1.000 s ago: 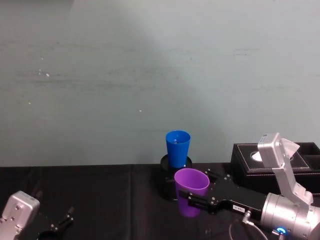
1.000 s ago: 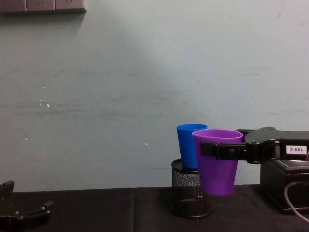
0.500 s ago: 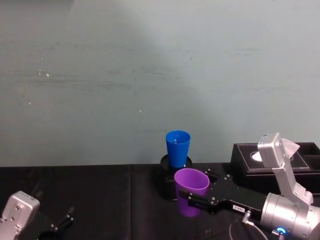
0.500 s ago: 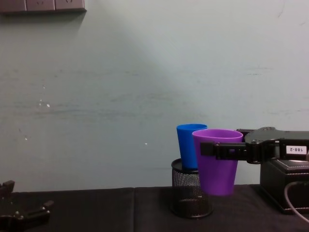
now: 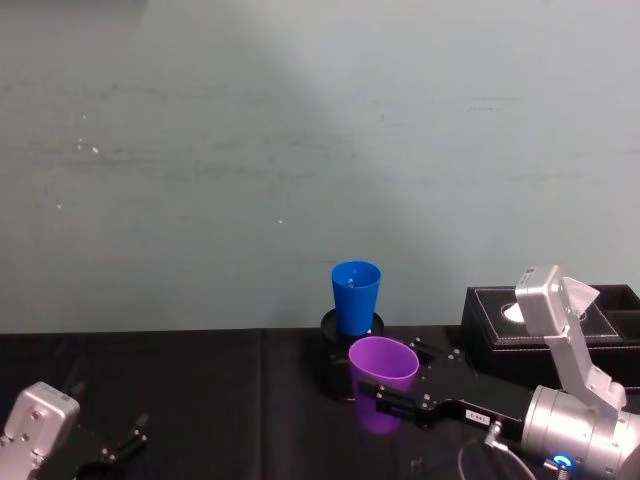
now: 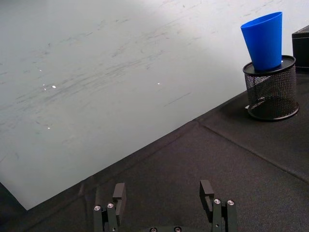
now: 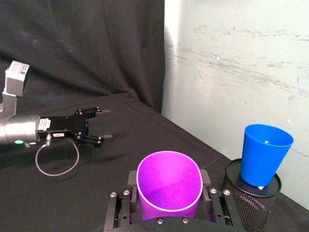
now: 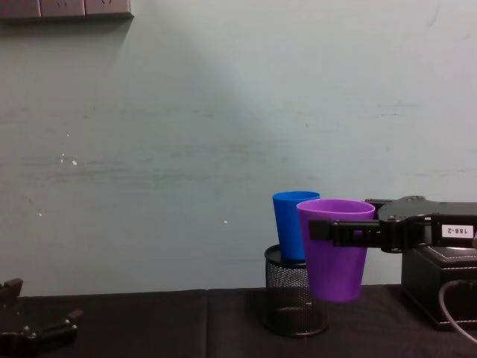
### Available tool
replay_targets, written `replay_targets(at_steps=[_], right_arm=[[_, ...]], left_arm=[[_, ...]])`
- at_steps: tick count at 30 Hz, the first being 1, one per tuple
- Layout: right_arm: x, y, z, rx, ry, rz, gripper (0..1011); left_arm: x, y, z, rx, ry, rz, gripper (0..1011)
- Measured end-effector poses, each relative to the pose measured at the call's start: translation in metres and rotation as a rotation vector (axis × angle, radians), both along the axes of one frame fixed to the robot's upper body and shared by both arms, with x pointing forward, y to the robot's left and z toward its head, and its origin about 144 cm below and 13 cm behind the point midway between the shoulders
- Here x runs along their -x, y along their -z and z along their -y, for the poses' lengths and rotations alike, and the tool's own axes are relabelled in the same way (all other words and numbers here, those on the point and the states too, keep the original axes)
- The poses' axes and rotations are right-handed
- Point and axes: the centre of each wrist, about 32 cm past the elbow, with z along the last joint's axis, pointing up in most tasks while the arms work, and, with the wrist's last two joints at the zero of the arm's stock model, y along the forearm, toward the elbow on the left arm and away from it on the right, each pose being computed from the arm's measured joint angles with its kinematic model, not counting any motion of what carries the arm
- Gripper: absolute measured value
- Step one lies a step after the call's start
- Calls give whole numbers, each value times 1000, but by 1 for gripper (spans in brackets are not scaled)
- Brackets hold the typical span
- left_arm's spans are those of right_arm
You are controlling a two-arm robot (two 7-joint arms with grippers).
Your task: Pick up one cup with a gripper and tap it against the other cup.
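Observation:
My right gripper (image 5: 392,392) is shut on the purple cup (image 5: 383,365), holding it upright by its upper wall a little above the black table. In the chest view the cup (image 8: 337,261) hangs in front of the blue cup (image 8: 289,224), which stands on an upturned black mesh pen holder (image 8: 294,302). The right wrist view shows a gap between the purple cup (image 7: 169,186) and the blue cup (image 7: 264,152), so they are apart. My left gripper (image 6: 164,200) rests open and empty low at the near left (image 5: 120,445).
A black box (image 5: 560,320) stands on the table right of the pen holder, behind my right arm. A pale wall runs close behind the cups. Black cloth (image 6: 193,159) covers the table between my left gripper and the holder.

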Motion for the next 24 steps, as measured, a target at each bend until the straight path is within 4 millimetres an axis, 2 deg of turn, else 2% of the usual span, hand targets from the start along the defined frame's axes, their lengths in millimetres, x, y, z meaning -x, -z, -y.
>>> replay_targets(at_steps=[24], right_arm=[[0,0,0,0,0,0,732]], left_arm=[[0,0,0,0,0,0,1000]])
